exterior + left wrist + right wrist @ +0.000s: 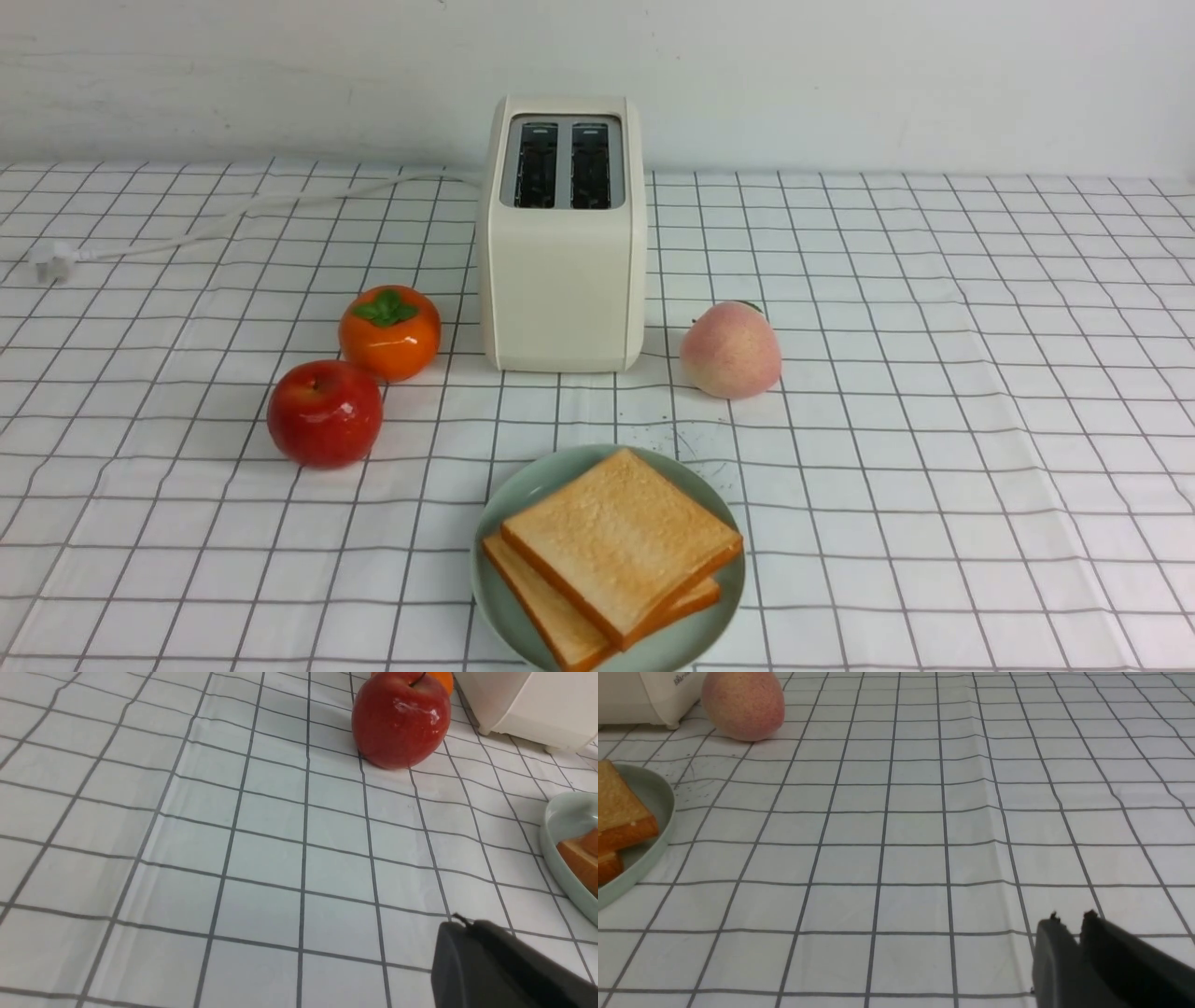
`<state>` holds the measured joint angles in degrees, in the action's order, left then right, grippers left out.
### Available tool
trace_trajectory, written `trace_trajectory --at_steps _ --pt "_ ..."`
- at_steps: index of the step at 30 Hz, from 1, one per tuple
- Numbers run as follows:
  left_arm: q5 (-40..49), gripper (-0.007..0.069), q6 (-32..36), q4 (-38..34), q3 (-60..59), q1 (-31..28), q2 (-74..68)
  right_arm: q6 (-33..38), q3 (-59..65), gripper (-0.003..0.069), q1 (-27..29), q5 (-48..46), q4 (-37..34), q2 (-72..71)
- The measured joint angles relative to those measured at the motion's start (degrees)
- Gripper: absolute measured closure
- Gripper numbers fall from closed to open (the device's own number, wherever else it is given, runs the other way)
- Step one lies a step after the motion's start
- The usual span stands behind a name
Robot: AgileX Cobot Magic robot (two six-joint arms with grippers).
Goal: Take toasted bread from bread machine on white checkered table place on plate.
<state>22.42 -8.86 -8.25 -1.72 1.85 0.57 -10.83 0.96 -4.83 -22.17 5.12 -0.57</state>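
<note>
Two slices of toasted bread [618,546] lie stacked on the pale green plate [523,490] near the table's front edge. The cream bread machine [563,280] stands behind it, and both its slots look empty. Neither arm shows in the front view. In the left wrist view my left gripper [460,924] is shut and empty over the white checkered table [261,858], with the plate's rim [556,826] off to one side. In the right wrist view my right gripper [1070,921] is slightly open and empty over the cloth, well away from the plate [658,812] and the toast [619,807].
A red apple [325,413] and an orange persimmon [389,331] sit left of the toaster. A peach [730,350] sits to its right. The toaster's white cord and plug [51,261] run to the far left. A white wall stands behind the table.
</note>
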Motion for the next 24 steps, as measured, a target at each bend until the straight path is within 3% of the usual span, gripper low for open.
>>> trace_trajectory --at_steps 24 --pt "0.0 0.0637 0.0 0.0 0.0 0.0 0.0 0.0 0.0 0.0538 0.0 0.0 0.1 0.0"
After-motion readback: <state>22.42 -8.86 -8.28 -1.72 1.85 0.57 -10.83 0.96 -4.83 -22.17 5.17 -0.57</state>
